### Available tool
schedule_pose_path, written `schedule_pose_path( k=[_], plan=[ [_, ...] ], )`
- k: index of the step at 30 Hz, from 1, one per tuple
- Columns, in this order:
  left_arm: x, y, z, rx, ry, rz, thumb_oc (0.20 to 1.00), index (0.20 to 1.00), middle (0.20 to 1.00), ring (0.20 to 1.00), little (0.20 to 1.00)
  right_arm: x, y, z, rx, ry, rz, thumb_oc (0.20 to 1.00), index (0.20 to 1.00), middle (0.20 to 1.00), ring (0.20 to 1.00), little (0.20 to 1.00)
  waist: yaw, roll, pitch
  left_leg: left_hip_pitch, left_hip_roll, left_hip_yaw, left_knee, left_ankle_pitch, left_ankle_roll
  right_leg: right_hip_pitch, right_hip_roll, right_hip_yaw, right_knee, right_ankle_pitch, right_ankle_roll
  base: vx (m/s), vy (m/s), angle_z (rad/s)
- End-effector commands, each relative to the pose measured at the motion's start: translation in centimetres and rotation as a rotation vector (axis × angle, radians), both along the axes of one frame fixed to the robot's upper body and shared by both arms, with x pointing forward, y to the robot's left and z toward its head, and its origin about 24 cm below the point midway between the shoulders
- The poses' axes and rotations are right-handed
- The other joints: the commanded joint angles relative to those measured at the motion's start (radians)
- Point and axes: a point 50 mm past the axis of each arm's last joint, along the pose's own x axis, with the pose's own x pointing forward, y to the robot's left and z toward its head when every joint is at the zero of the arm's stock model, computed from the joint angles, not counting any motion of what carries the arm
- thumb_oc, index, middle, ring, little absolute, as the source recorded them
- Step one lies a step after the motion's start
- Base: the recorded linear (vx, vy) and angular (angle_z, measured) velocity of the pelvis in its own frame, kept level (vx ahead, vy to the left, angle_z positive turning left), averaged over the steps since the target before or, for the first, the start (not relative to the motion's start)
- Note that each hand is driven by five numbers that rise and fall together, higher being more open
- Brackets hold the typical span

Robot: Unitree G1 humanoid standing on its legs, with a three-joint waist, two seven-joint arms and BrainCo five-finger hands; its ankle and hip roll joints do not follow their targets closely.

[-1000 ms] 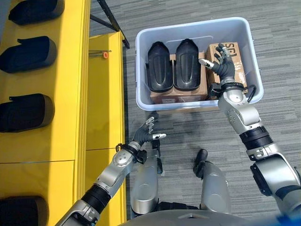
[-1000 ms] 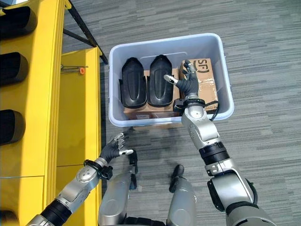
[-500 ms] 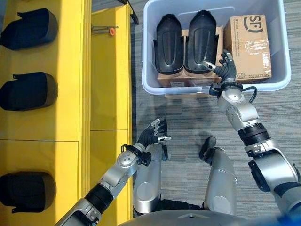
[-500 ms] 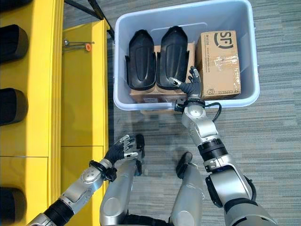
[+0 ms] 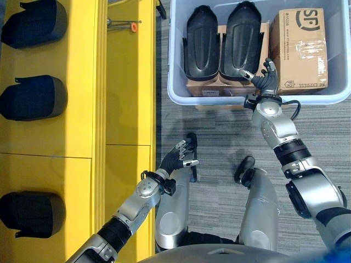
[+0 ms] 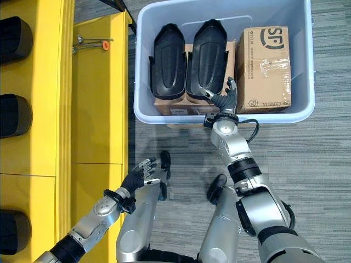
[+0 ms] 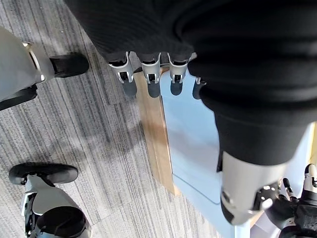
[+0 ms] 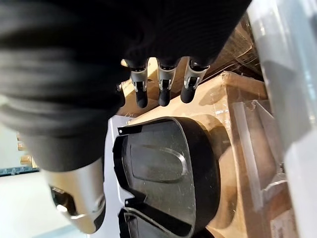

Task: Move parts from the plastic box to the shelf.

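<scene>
Low in the frame the left hand (image 5: 178, 158) hangs over the floor, fingers relaxed and holding nothing. Higher, the right hand (image 5: 267, 81) hovers with fingers spread at the plastic box (image 5: 176, 66) rim. Beyond, upper centre, two black parts (image 5: 222, 41) lie on cardboard: likely light, stiff, smooth shells; pinch a raised side edge

My right hand (image 8: 163, 74) hangs over the pale translucent plastic box (image 8: 282, 64), fingers (image 8: 162, 84) straight and loose, holding nothing. Just past my dark fingertips lies a black moulded plastic shell part (image 8: 168, 183), hollow side up, resting on a brown cardboard carton (image 8: 233, 148). The edge of a second black shell (image 8: 130, 225) sits right beside it.
</scene>
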Motion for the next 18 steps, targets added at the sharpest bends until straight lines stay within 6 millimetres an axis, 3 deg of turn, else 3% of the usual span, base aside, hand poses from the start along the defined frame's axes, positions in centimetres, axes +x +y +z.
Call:
schedule_pose_path(
  k=[1, 8, 18],
  plan=[
    [-1.4, -1.5, 1.2, -0.074, -0.05, -0.059, 1.0, 1.0, 1.0, 1.0, 1.0, 0.3, -0.9, 4.5, -0.008, -0.176, -0.056, 1.0, 1.0, 1.0, 1.0, 1.0, 0.028, 0.051, -0.015, -0.002, -0.047, 0.014, 0.066, -0.11, 0.005, 0.001, 0.055, -0.001, 0.057, 0.004, 0.01, 0.05, 0.016, 0.08],
    [-1.7, -1.7, 1.1, -0.081, -0.032, -0.082, 1.0, 1.0, 1.0, 1.0, 1.0, 0.8, -2.5, 7.4, -0.018, -0.245, -0.143, 1.0, 1.0, 1.0, 1.0, 1.0, 0.046, 0.076, -0.015, -0.067, -0.057, 0.008, 0.114, -0.126, 0.007, -0.061, 0.041, 0.005, 0.104, -0.013, 0.003, 0.04, 0.008, 0.03],
    [-1.9, -1.4, 1.4, -0.092, -0.025, -0.098, 1.0, 1.0, 1.0, 1.0, 1.0, 1.0, -4.2, 11.8, -0.182, -0.289, -0.247, 1.0, 1.0, 1.0, 1.0, 1.0, 0.071, 0.099, -0.015, -0.148, -0.072, -0.006, 0.195, -0.157, 0.011, -0.131, 0.021, 0.016, 0.18, -0.044, -0.007, 0.04, 0.025, 0.07]
  ],
)
